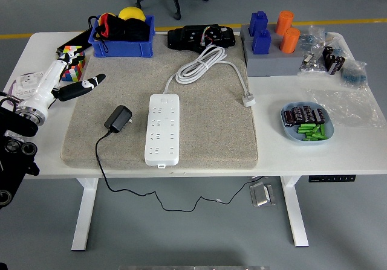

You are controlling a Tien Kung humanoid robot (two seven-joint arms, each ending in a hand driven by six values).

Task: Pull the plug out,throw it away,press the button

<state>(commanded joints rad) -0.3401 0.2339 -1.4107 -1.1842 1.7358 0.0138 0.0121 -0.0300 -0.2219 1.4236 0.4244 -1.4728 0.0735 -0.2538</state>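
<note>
Head view: the black plug [118, 118] lies unplugged on the beige mat [205, 101], just left of the white power strip [163, 128]. Farther left of the strip, the left hand [63, 80] hovers with fingers spread, holding nothing.

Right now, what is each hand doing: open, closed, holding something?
Left hand: open, fingers spread, holding nothing, at the table's left edge.
Right hand: not in view.

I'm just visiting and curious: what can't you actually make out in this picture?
- Head view: power strip button is too small to tell on from off.
- Blue bin: its wall hides most contents.
- Right robot hand: outside the frame.
- Black cord: its far end passes behind the table edge.
</note>
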